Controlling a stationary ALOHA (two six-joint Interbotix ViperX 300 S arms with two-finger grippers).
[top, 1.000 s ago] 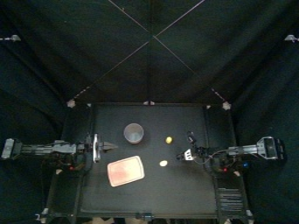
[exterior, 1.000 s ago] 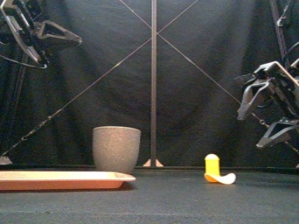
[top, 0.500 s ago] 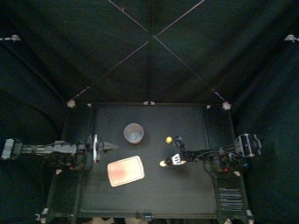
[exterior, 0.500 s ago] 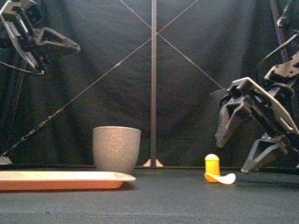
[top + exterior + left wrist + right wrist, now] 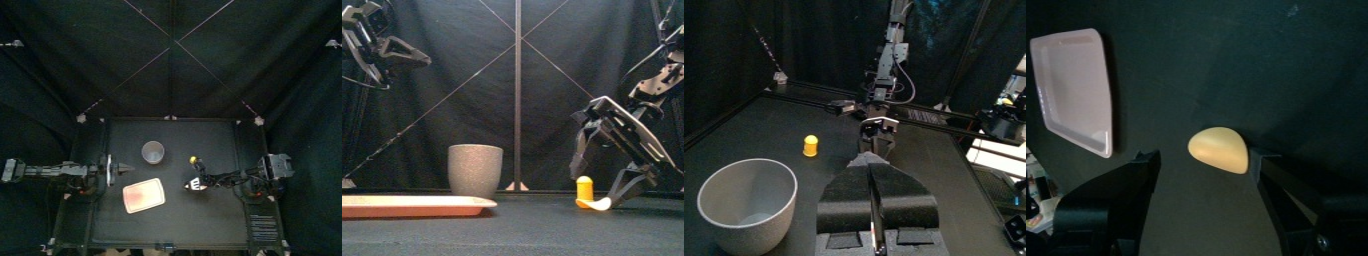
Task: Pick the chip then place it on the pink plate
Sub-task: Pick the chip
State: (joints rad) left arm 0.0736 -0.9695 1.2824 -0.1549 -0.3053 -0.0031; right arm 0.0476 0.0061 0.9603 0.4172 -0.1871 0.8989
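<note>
The chip [image 5: 1223, 149] is a pale yellow, rounded wedge lying on the black table; in the front view the chip [image 5: 596, 204] lies just right of a small upright yellow toy [image 5: 584, 187]. My right gripper [image 5: 1213, 195] hangs open above the chip, one jaw on each side, not touching it. From the front the right gripper [image 5: 605, 172] is tilted down just over the chip. The flat pink plate [image 5: 143, 197] lies front left, and the pink plate [image 5: 1077, 90] is empty. My left gripper [image 5: 871, 163] rests shut at the left, raised.
A tall grey speckled cup [image 5: 154, 151] stands behind the plate, empty in the left wrist view, where the cup [image 5: 744, 205] is close by. The yellow toy [image 5: 195, 158] stands just behind the right gripper [image 5: 197, 184].
The right arm has reached left and come down from high at the right to just over the chip, jaws spread. The left arm has dipped slightly.
</note>
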